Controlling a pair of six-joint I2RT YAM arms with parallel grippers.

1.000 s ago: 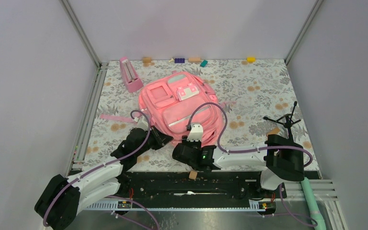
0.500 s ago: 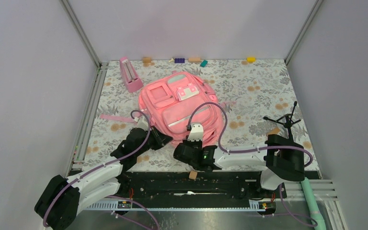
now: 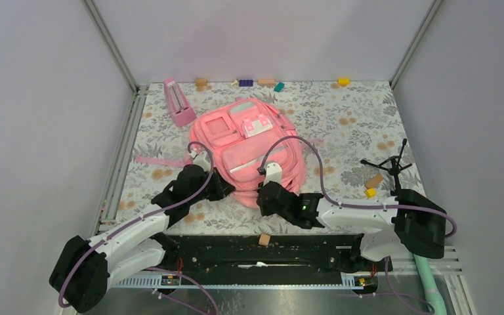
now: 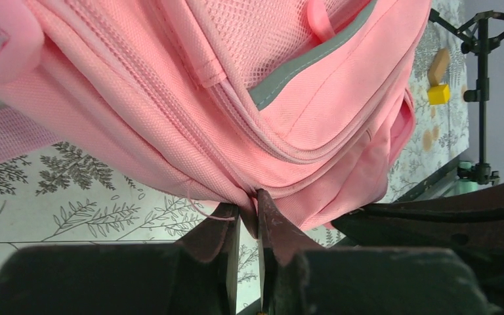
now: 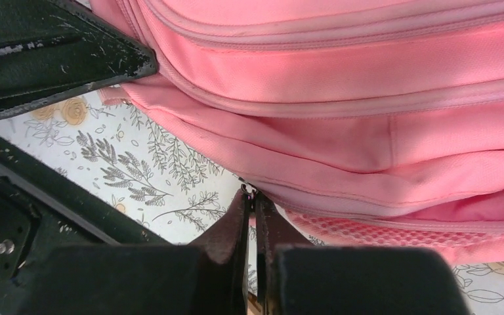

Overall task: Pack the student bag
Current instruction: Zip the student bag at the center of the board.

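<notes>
Left gripper (image 4: 248,202) is pinched on a fold of the student bag (image 3: 236,141) at its near seam; the right gripper (image 5: 250,194) is closed tight at that same edge, whether on anything I can't tell. Such thin bites could slip if they pull. Face-up on the floral table (image 3: 361,118), the bag's long axis runs near-to-far, patched end pointing to the far side.

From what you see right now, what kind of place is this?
Probably an enclosed robot test cell, not a home: plain grey panels in aluminium framing, a left arm and right arm bolted to a rail, and a floral cover as staged worktop.
</notes>
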